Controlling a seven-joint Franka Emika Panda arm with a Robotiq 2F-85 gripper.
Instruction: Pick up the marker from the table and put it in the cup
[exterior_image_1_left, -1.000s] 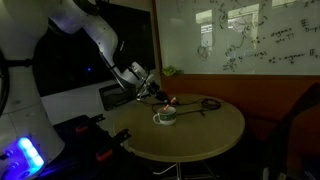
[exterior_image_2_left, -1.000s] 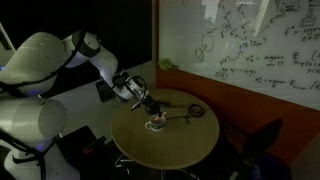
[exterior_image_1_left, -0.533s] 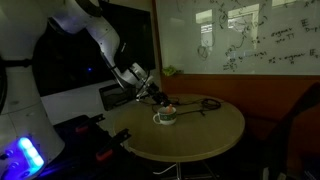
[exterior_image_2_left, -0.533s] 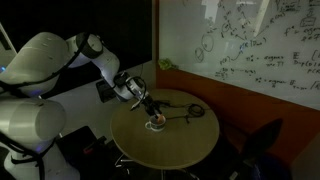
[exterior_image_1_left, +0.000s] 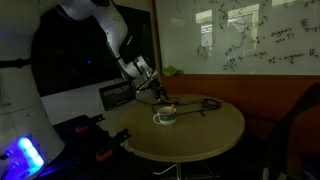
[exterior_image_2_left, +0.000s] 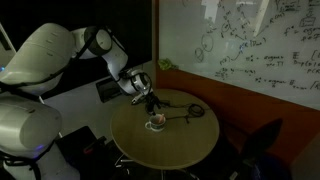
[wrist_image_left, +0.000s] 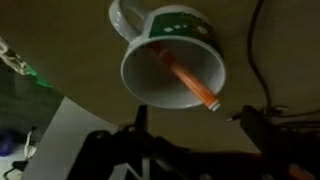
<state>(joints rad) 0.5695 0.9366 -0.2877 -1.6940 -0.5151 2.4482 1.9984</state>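
In the wrist view the whitish cup (wrist_image_left: 180, 22), with green marks on its wall, stands on the tan table (wrist_image_left: 60, 40). The orange-red marker (wrist_image_left: 188, 78) lies slanted inside it, its pale tip resting over the rim. My gripper (wrist_image_left: 194, 114) hangs just above the cup, open, with nothing between its dark fingers (wrist_image_left: 250, 118). In both exterior views the gripper (exterior_image_1_left: 158, 95) (exterior_image_2_left: 150, 100) is a short way above the cup (exterior_image_1_left: 164, 116) (exterior_image_2_left: 156, 122), near the table's robot-side edge.
A black looped cable (exterior_image_1_left: 205, 103) (exterior_image_2_left: 190, 110) (wrist_image_left: 255, 40) lies on the round table (exterior_image_1_left: 200, 135) (exterior_image_2_left: 170, 148) just beyond the cup. A whiteboard wall (exterior_image_1_left: 250, 35) stands behind. A dark chair (exterior_image_2_left: 262, 142) sits off the table's far side.
The jaws have opened and let the marker go into the cup. The arm has shifted a little level, still above the cup.
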